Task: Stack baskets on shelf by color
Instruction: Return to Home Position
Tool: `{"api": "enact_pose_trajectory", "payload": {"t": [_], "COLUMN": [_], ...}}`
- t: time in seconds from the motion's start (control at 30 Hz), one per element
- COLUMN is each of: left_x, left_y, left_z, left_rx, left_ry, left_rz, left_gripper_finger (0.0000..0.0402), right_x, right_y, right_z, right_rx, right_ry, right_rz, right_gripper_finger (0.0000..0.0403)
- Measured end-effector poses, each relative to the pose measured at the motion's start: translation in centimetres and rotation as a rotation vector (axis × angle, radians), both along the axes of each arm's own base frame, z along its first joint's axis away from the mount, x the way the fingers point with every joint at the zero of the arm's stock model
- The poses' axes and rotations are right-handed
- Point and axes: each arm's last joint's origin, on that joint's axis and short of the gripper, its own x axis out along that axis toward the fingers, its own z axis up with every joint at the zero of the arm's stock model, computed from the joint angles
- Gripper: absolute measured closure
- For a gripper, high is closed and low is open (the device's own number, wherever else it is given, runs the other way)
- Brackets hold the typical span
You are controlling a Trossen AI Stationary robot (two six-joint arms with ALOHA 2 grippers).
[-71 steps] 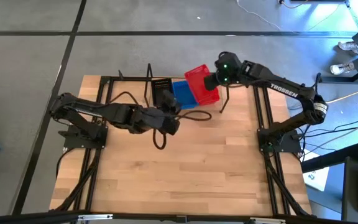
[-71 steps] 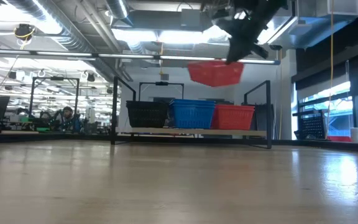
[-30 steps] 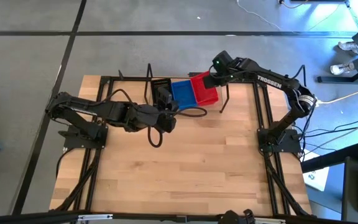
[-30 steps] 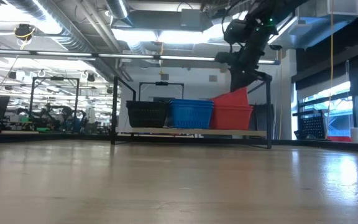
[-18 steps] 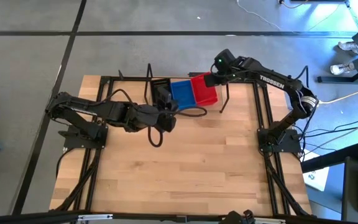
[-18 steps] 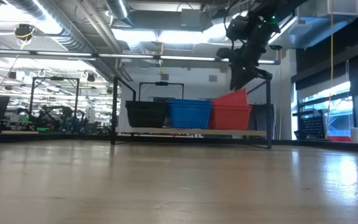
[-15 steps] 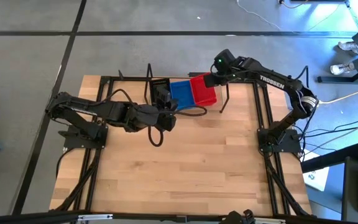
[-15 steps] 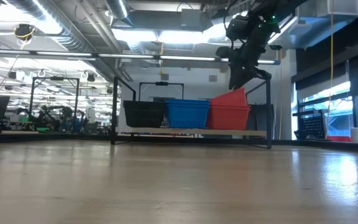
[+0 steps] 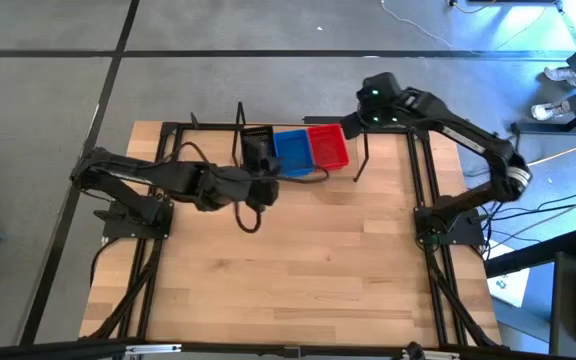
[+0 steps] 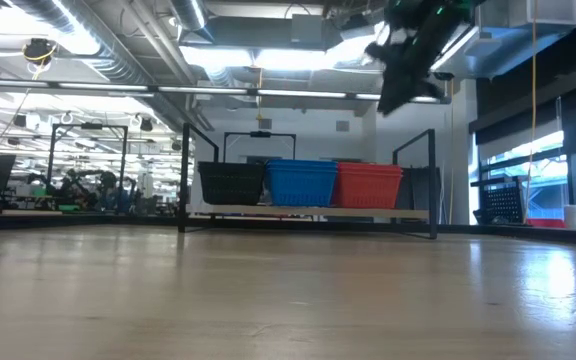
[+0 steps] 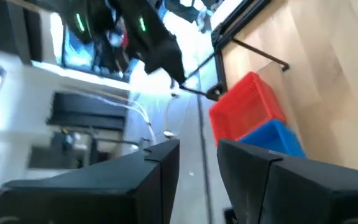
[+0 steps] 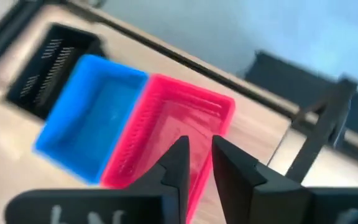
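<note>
Three basket stacks stand side by side on the shelf's slatted board (image 10: 308,211): black (image 10: 232,184), blue (image 10: 302,183) and red (image 10: 370,185). The high view shows the same row, black (image 9: 258,148), blue (image 9: 293,152), red (image 9: 328,146). My right gripper (image 9: 351,122) hovers above the red stack's right end, open by a narrow gap (image 12: 197,152), touching nothing. The red basket (image 12: 179,124) lies level below it. My left gripper (image 9: 261,188) waits high at the shelf's near side, before the black stack, open by a narrow gap (image 11: 197,155).
Thin black posts (image 9: 363,160) frame the shelf at the table's far edge. A black cable loop (image 9: 303,181) lies just near the shelf. The bare wooden tabletop (image 9: 298,270) stretches toward the near edge between the two arm bases.
The red basket, tilted with its right end propped up on the red stack, has settled level into it. My right gripper has let go of it and drawn back toward the table's right.
</note>
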Motion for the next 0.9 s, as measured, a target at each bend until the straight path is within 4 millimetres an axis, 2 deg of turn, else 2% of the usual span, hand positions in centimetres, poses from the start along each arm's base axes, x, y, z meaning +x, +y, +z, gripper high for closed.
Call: {"api": "enact_pose_trajectory", "payload": {"t": [0.1, 0.2, 0.33, 0.43, 0.67, 0.9], "left_x": [-1.2, -3.3, -6.1, -8.2, -13.1, -17.2], "left_y": [0.2, 0.6, 1.0, 1.3, 1.8, 1.8], "left_z": [0.7, 1.1, 1.7, 2.4, 3.4, 3.6], "left_rx": [-0.088, -0.207, -0.406, -0.548, -0.805, -0.937], "left_ry": [-0.07, -0.102, -0.15, -0.213, -0.354, -0.382], "left_rz": [0.03, 0.048, 0.054, 0.072, 0.171, 0.166], "left_gripper_finger": [0.0298, 0.0298, 0.0298, 0.0298, 0.0298, 0.0298], "right_x": [-0.9, -2.0, -4.0, -6.0, -10.7, -14.5], "right_y": [1.9, 4.6, 8.6, 11.1, 14.9, 16.9], "right_z": [2.1, 4.4, 7.3, 8.8, 10.3, 10.7], "right_rx": [-0.089, -0.185, -0.29, -0.325, -0.304, -0.374], "right_ry": [-0.031, -0.086, -0.223, -0.316, -0.408, -0.432], "right_rz": [0.126, 0.304, 0.622, 0.779, 0.848, 0.919], "right_gripper_finger": [0.0337, 0.0337, 0.0337, 0.0337, 0.034, 0.0397]}}
